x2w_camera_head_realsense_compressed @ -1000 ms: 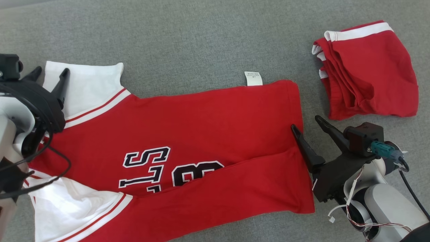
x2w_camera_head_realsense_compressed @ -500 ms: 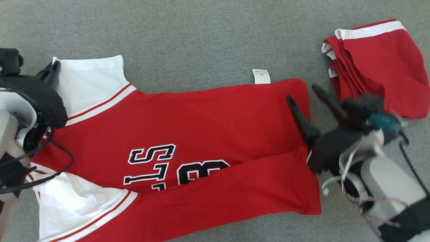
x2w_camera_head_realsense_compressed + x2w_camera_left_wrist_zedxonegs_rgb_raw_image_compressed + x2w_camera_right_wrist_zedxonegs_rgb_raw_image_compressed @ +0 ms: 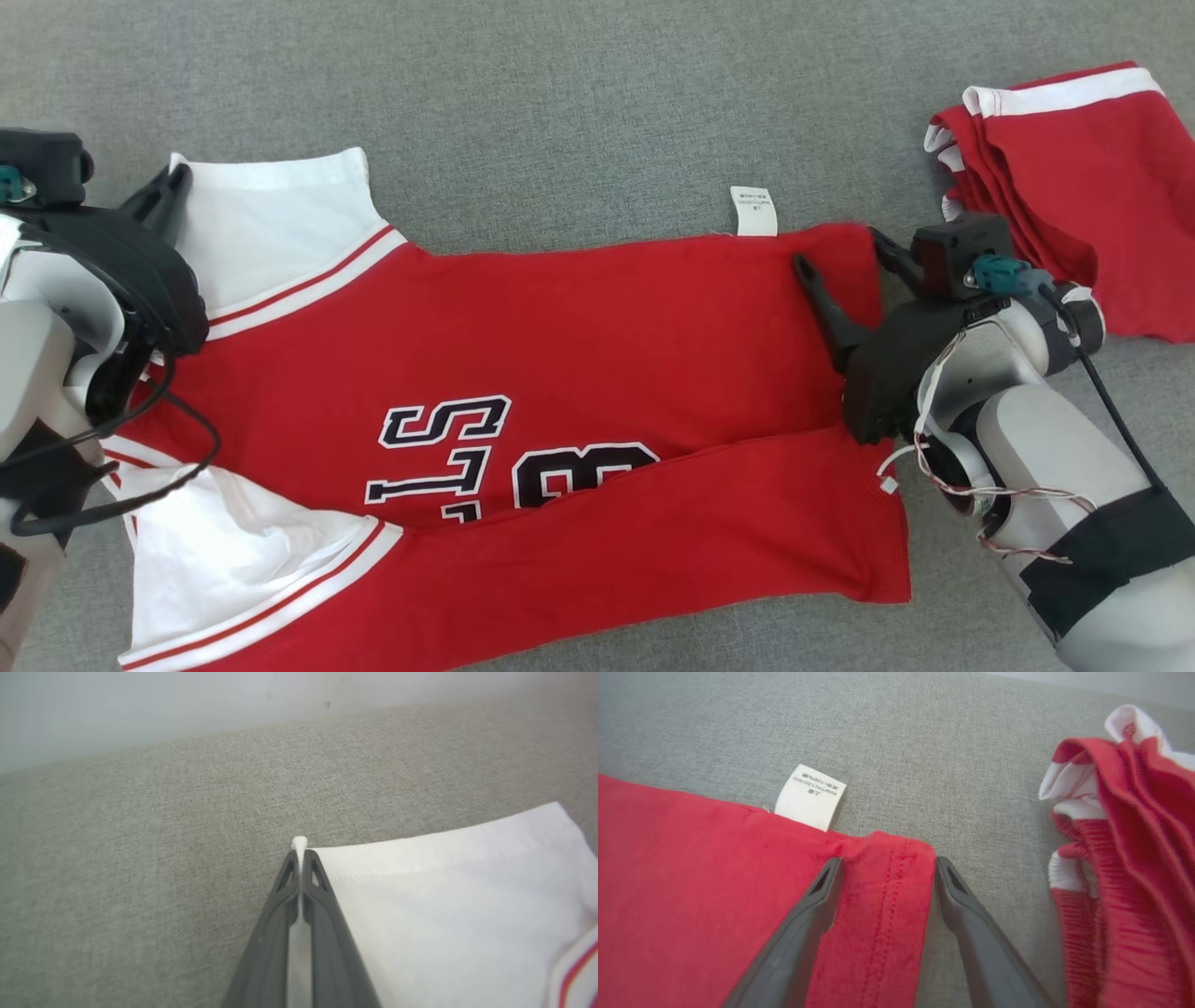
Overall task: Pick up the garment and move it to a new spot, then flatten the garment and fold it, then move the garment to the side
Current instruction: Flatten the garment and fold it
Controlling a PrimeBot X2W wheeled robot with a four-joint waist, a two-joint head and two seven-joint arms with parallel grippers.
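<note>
**Item 1. Jersey [image 3: 560,373].** Red with white sleeves, it lay flat across the middle of the grey woven surface [image 3: 560,84]. The sleeves pointed to 9 o'clock and the hem to 3 o'clock. The near long edge was already folded over the numerals.

**Item 2. Right gripper [image 3: 838,250].** It sat at 3 o'clock of the jersey. The jaws were wide and straddled the far hem corner [image 3: 896,858], one finger over red cloth and the other just outside the edge. Nothing was held.

**Item 3. Left gripper [image 3: 300,851].** It sat at 10 o'clock. The jaws were pinched narrow on the outer corner of the far white sleeve [image 3: 280,215], with a sliver of white cloth showing between them.

**Item 4. Care label [image 3: 754,210].** At 1 o'clock, just beside the right gripper.

**Item 5. Second red garment [image 3: 1092,196].** Bunched at 2 o'clock, close behind the right wrist.

**Handling note (judgement).** The step appeared to be folding the far edge toward 6 o'clock. The right jaws would need to settle lower and close on the whole hem thickness before either arm lifted. Both corners should rise together and level, keeping the edge taut. The right wrist should stay clear of the second garment.
</note>
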